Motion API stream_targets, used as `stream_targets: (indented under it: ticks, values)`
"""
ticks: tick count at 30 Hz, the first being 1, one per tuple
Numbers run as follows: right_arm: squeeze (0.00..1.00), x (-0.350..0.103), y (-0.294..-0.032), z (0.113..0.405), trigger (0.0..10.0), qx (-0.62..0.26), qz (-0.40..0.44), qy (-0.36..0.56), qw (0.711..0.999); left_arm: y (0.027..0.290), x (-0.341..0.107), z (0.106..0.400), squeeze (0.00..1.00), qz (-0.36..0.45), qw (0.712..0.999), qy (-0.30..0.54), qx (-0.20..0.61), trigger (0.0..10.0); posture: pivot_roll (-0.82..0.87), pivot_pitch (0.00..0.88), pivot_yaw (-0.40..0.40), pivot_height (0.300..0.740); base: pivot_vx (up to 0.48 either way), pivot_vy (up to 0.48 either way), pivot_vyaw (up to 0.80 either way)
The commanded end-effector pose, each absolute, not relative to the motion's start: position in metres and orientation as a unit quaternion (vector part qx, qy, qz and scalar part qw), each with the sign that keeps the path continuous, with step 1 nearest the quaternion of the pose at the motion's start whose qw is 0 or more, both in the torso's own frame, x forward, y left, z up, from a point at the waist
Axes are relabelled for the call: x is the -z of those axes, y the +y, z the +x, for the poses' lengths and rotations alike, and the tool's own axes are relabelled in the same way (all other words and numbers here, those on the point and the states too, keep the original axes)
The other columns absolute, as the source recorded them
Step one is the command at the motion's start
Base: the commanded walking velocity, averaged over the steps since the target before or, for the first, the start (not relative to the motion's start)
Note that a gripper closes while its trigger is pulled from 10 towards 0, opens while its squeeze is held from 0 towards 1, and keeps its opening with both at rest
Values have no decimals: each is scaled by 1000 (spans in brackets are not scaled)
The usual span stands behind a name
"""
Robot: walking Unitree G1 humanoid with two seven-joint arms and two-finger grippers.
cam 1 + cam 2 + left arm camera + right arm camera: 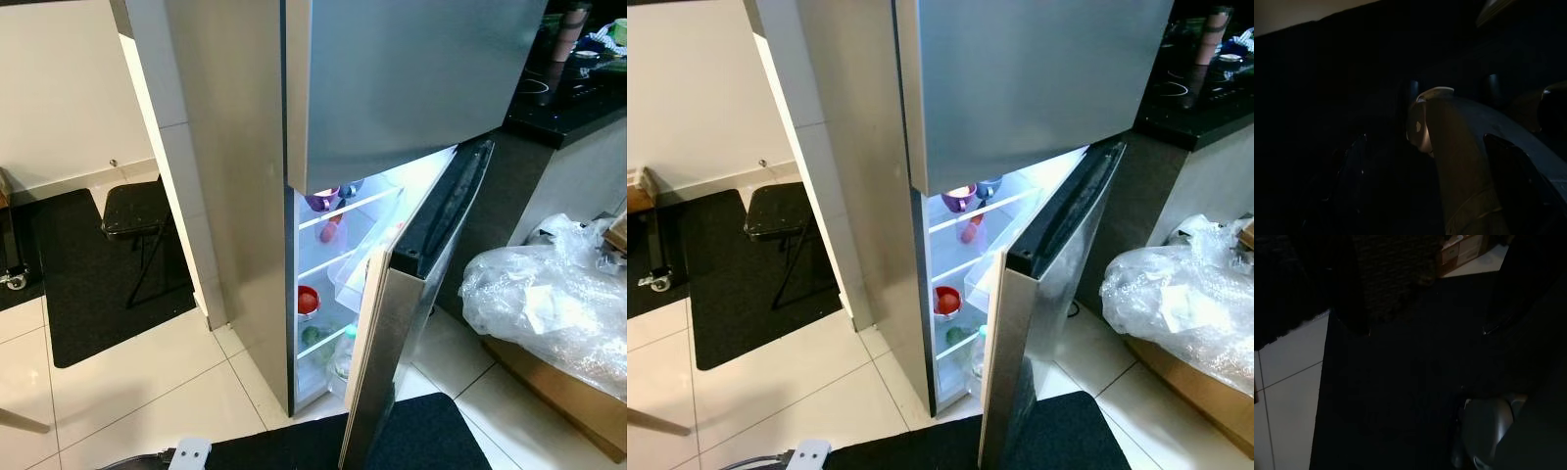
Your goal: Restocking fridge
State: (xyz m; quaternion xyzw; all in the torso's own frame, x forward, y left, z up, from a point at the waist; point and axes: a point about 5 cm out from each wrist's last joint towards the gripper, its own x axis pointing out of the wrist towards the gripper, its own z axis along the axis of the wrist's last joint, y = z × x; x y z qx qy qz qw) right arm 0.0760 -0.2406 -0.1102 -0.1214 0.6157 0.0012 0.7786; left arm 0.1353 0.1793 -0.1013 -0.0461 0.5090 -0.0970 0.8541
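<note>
The fridge (392, 88) is seen with its lower door (411, 294) swung partly open, presumably so the lit shelves (338, 211) can be reached for restocking; a red item (308, 300) and a purple bowl (321, 201) are already stored. A plastic-wrapped bundle (549, 294) is left nearby. Whether either gripper is open cannot be told.

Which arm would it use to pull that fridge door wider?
Probably the right: the door stands ajar on the robot's right, hinged on the far side. That's a guess, as both arms are moving.
</note>
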Motion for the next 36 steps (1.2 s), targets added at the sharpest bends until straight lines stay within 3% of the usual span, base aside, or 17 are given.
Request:
stream_targets:
  ticks: [1, 33, 36]
  values:
    - [0, 110, -240, 79, 10000, 0, -118, 611, 783, 174, 105, 126, 0, -48, 843, 525, 103, 10000, 52, 0, -21, 740, -379, 0, 0]
    - [0, 110, -239, 80, 10000, -2, -105, 609, 786, 174, 105, 127, 0, -49, 844, 524, 107, 10000, 49, 0, -18, 740, -382, 0, 0]
    - [0, 110, -238, 81, 10000, -2, -99, 608, 788, 176, 104, 129, 0, -61, 845, 522, 96, 10000, 50, 0, -19, 740, 0, 0, 0]
